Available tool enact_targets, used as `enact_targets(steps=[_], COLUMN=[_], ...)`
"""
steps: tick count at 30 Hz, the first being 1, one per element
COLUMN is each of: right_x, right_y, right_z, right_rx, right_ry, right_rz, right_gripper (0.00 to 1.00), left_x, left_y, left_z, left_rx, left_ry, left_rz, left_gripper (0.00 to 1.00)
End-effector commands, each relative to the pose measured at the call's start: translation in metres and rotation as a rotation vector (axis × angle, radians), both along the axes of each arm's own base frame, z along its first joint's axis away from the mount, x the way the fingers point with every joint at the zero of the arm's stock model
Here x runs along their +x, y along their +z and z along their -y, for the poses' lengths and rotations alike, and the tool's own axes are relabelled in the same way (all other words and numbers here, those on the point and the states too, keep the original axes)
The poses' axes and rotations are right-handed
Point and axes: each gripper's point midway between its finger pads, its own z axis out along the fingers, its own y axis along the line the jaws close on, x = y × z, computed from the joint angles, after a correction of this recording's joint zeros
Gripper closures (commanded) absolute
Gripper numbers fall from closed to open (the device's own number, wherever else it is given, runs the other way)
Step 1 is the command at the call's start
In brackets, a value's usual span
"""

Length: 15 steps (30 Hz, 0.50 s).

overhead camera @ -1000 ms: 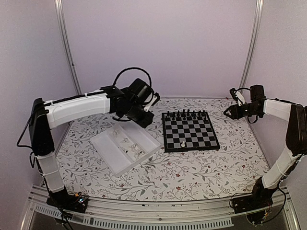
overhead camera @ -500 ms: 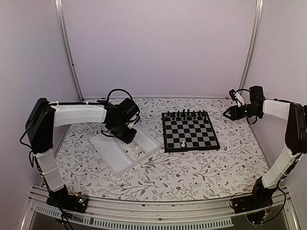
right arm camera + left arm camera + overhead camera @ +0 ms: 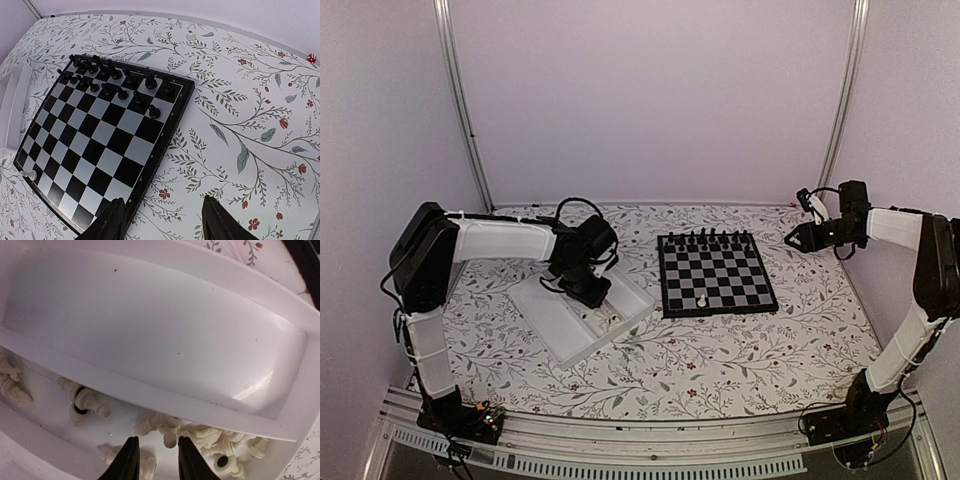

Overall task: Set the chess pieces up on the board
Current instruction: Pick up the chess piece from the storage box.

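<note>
Your left tool point(image 3: 156, 444), tips narrowly apart, grip not tellable, sits directly over the tiny white plastic chessmen point(image 3: 205, 437) heaped beneath.

Floral-patterned table point(image 3: 720, 350), white compartmented tray point(image 3: 552, 328) lying at left; checkered board point(image 3: 718, 278) near centre, apart

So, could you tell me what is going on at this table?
The left gripper is down in the white compartmented tray, its jaws straddling a heap of tiny white plastic chess pieces; whether it grips one is unclear. The small black-and-grey checked chessboard holds black chessmen along its far rows and one white piece at its near edge. The right gripper hovers open beside the board.
</note>
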Motion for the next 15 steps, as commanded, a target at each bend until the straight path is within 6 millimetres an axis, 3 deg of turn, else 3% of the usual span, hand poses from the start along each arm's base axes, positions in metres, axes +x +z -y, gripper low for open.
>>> enact_targets(steps=[1, 8, 15], right_x=[0.0001, -0.0001, -0.0001], right_y=[-0.0042, -0.0042, -0.0037], right_z=[-0.0017, -0.0019, -0.0018], right_rx=[0.008, 0.008, 0.008], right_ry=[0.016, 0.016, 0.016], right_rz=[-0.009, -0.009, -0.008], right_gripper=[0.45, 0.45, 0.45], left_x=[0.0075, 0.0063, 0.0047], left_y=[-0.0021, -0.0072, -0.0037], left_z=[0.0050, 0.0048, 0.0039], left_rx=[-0.020, -0.013, -0.006], left_ry=[-0.002, -0.006, -0.004], left_rz=[-0.007, -0.022, -0.027], left_gripper=[0.74, 0.79, 0.91])
